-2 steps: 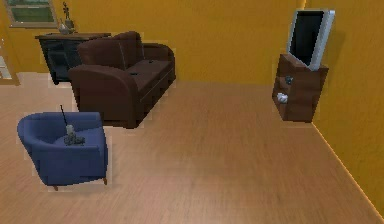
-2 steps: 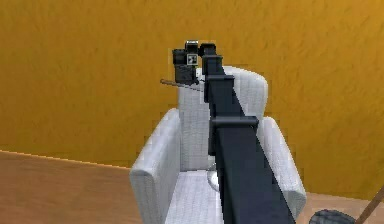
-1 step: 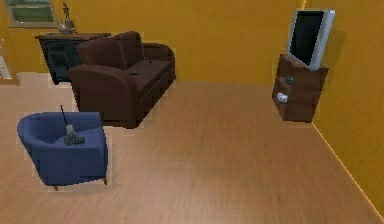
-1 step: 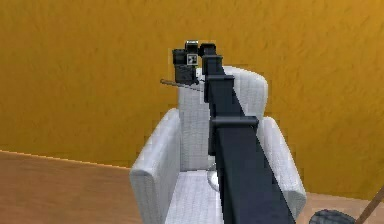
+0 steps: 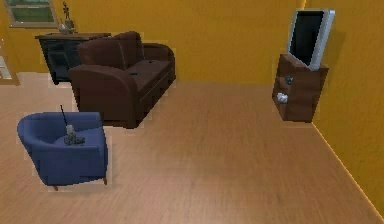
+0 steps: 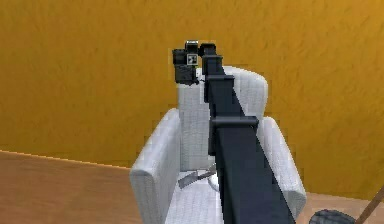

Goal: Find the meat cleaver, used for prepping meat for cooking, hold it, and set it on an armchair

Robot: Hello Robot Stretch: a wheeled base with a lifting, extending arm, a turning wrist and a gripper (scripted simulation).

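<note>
A white armchair [image 6: 225,150] stands against the orange wall in the arm side view. On its seat lies a small flat grey thing [image 6: 197,180], too small to name. The dark arm bar [image 6: 235,150] rises across the chair. At the bar's far end, level with the top of the chair's back, sits my gripper [image 6: 186,58]. I cannot tell whether it holds anything. In the forward view a blue armchair [image 5: 65,148] stands at the near left, and a small grey thing [image 5: 72,137] rests on its seat.
A brown sofa [image 5: 125,75] stands behind the blue armchair, with a dark cabinet [image 5: 62,52] at the back left. A television [image 5: 310,38] sits on a brown stand [image 5: 298,90] by the wall on the right. Open wooden floor [image 5: 220,160] lies between them.
</note>
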